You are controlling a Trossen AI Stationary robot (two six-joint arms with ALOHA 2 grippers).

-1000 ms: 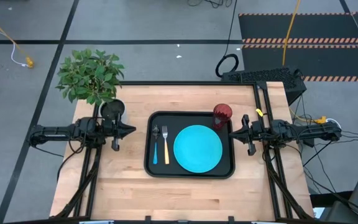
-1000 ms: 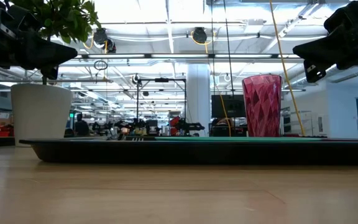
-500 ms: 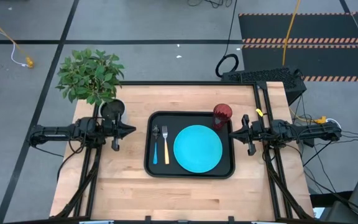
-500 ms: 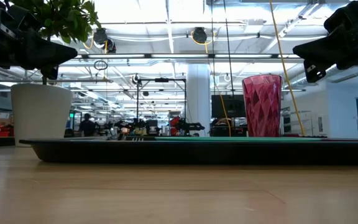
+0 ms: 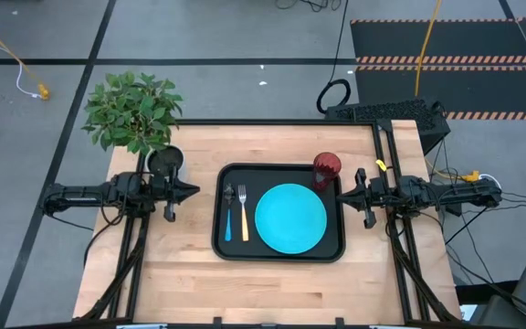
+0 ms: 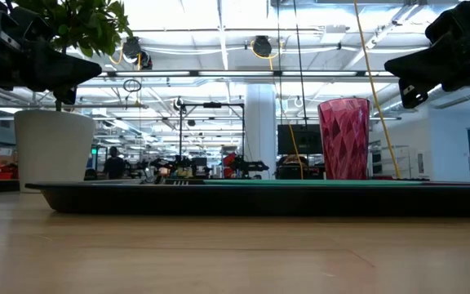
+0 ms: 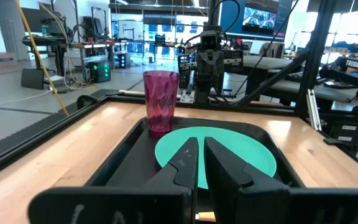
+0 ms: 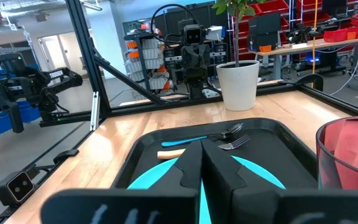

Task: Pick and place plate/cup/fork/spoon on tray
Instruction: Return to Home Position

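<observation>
Overhead view, left to right: left gripper [image 5: 190, 191], jaws pressed together, hovering over the wooden counter [image 5: 181, 265] beside the potted plant [image 5: 133, 111]; black rimmed tray [image 5: 279, 255] carrying the blue-handled spoon [image 5: 228, 214], yellow-handled fork [image 5: 243, 215] and round turquoise plate [image 5: 290, 217]; the red cup [image 5: 326, 169] stands upright in the tray's far right corner; right gripper [image 5: 342, 192], jaws pressed together, just beside the tray. The table-level view reveals the cup's [image 6: 345, 138] faceted translucent wall and the plant's white pot [image 6: 54, 150], while hiding the flat cutlery. The left wrist view shows the smooth plate [image 7: 229, 146] beyond its closed jaws.
</observation>
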